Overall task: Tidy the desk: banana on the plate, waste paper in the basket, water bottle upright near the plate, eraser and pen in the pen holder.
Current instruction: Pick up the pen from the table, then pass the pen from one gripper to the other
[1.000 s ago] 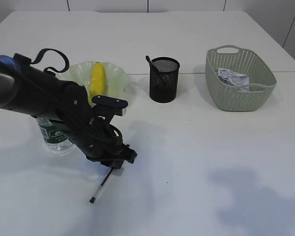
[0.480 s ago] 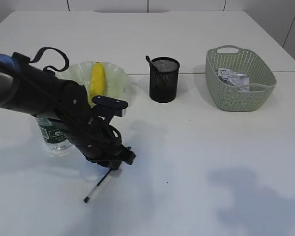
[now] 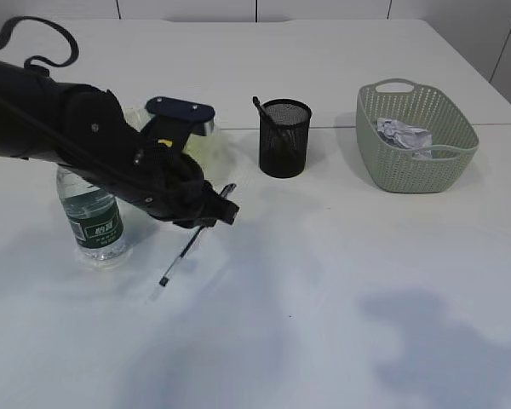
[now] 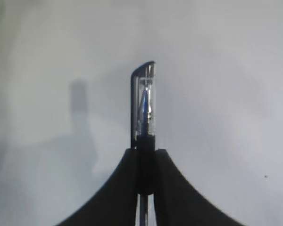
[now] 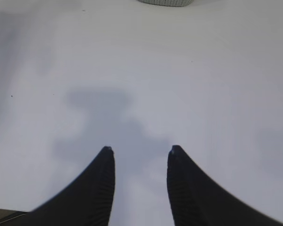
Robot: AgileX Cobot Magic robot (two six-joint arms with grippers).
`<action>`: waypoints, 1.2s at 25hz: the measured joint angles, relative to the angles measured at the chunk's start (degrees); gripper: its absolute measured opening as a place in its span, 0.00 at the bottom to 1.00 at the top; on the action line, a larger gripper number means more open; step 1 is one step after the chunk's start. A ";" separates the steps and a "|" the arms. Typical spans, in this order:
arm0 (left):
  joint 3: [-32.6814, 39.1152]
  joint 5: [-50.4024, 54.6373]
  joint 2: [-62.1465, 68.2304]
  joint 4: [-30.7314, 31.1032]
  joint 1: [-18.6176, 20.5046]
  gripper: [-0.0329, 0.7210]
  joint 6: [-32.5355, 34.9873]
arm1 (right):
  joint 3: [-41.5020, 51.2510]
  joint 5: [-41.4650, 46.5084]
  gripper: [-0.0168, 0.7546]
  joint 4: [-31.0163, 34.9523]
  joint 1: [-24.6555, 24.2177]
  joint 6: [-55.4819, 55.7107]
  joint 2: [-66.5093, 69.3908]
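clearly the left gripper is clamped on the pen, pinching it close to one end, so most of the barrel hangs out toward 7 o'clock with its tip just above the desk. in the left wrist view the fingers meet tight around the pen. such an off-centre pinch could let it swivel or slip on the carry. the pen holder stands at 2 o'clock from the claw, with a narrow mouth and something already inside; a tilted pen may catch the rim and tip the cup. the water bottle stands upright at 9 o'clock, close under the arm, which could knock it. the right gripper hangs apart, empty, over bare desk.
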 joint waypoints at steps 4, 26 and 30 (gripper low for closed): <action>0.00 -6.11 -0.99 1.71 0.00 0.09 0.00 | 0.00 0.00 0.39 0.00 0.00 0.00 0.00; 0.20 -45.69 1.26 7.33 0.00 0.09 0.00 | 0.00 0.44 0.39 0.00 0.00 -0.09 0.00; 0.20 -51.48 2.58 8.10 0.00 0.09 0.00 | 0.00 0.95 0.39 0.00 0.00 -0.09 0.00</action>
